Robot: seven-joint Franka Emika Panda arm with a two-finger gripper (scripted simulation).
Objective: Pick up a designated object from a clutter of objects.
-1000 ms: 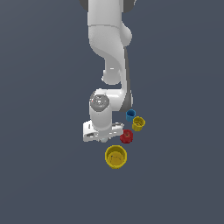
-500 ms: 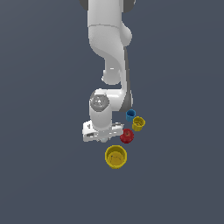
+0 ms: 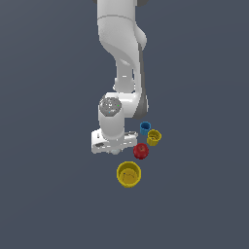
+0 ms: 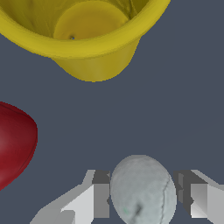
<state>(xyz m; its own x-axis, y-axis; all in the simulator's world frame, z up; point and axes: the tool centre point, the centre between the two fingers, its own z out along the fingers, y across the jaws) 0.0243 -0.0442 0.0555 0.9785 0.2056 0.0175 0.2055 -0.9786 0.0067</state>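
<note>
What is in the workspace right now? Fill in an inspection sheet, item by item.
Surface: plain dark grey floor, no marks seen.
Job's thing: white ball sits between the two fingers, no gap showing on either side; partly showing just below the hand in the exterior view.
Clutter: red apple, big yellow cup, small yellow cup and blue cup, all upright and apart from the ball. No strawberry seen.
Pincer: closed on the ball, fingers holding it.
Cables: nothing seen.
Surroundings: nothing seen beyond the white arm.
</note>
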